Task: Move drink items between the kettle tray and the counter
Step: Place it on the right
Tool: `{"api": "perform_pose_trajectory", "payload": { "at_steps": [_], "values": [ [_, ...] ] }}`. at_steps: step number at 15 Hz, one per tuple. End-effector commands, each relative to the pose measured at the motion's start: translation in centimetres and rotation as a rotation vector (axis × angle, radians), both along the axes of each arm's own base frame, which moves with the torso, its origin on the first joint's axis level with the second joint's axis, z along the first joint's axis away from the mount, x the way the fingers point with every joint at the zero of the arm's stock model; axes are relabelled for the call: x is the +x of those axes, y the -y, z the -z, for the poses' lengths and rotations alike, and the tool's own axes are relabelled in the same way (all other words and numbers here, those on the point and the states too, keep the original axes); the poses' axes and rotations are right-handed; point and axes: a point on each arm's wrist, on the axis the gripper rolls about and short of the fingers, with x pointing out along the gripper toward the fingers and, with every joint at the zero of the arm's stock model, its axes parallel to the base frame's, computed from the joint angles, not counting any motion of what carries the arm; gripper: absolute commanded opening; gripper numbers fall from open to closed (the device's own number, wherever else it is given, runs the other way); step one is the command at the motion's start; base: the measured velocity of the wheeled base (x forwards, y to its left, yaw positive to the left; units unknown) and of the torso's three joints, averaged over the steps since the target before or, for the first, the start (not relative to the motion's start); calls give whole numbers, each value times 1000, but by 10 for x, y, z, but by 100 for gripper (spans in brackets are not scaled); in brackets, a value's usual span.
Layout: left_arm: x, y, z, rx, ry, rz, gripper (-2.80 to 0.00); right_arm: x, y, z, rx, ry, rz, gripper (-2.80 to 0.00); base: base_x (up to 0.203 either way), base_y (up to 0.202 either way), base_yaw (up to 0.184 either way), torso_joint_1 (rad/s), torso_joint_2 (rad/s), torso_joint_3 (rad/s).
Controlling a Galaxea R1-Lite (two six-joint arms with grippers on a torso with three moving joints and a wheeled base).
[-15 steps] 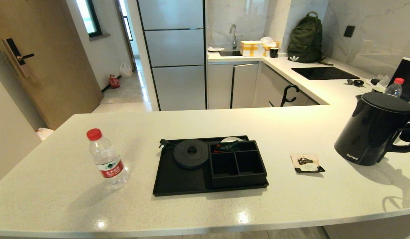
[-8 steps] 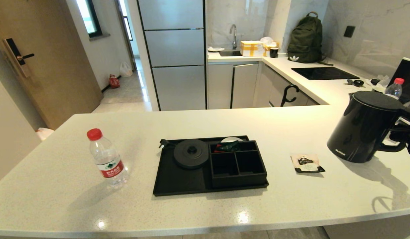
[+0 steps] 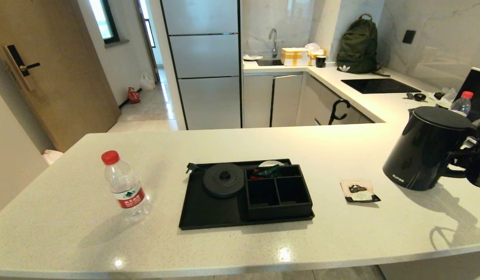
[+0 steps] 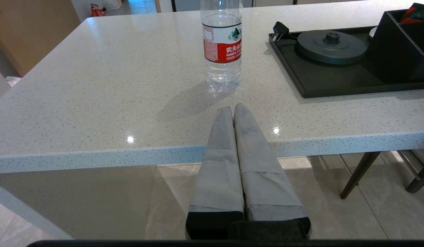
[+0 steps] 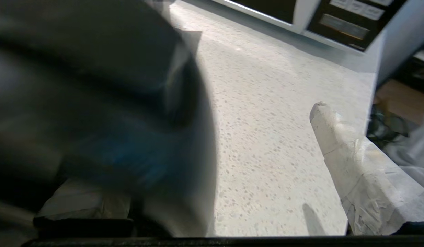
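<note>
- Black kettle [image 3: 426, 149] standing upright on the white counter [image 3: 232, 249] at the far right, well apart from the tray, handle turned to the right edge of the head view.
- Right gripper [image 3: 467, 163] sitting at that handle, by the edge of the head view; in the right wrist view jaws standing wide, one wrapped finger [image 5: 349, 171] clear of the dark kettle body [image 5: 95, 113], gripping nothing.
- Pinkish tea sachet [image 3: 359, 191] lying flat on the counter between kettle and tray.
- Black kettle tray [image 3: 208, 212] resting at the middle of the counter, carrying the bare round kettle base [image 3: 223, 179] and the compartment box [image 3: 278, 191], some sachets showing in a rear compartment.
- Water bottle [image 3: 125, 186] with red cap standing upright on the counter, left of the tray and apart from it.
- Left gripper [image 4: 232, 113] hanging in front of the counter edge, above the level of its top, fingers pressed together and empty, pointing toward the bottle.
</note>
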Motion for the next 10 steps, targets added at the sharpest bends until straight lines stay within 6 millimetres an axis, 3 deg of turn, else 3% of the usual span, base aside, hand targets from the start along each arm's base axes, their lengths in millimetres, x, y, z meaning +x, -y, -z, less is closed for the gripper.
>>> {"api": "perform_pose_trajectory", "payload": {
  "at_steps": [1, 6, 10],
  "values": [
    [0, 0, 0, 0, 0, 0, -280, 7, -14, 1, -20, -14, 3, 0, 0, 0, 0, 0, 0, 0],
    [0, 0, 0, 0, 0, 0, -280, 18, -35, 7, -87, -54, 60, 0, 0, 0, 0, 0, 0, 0],
    [0, 0, 0, 0, -1, -1, -280, 18, -41, 19, -105, -95, 107, 0, 0, 0, 0, 0, 0, 0]
  ]
}}
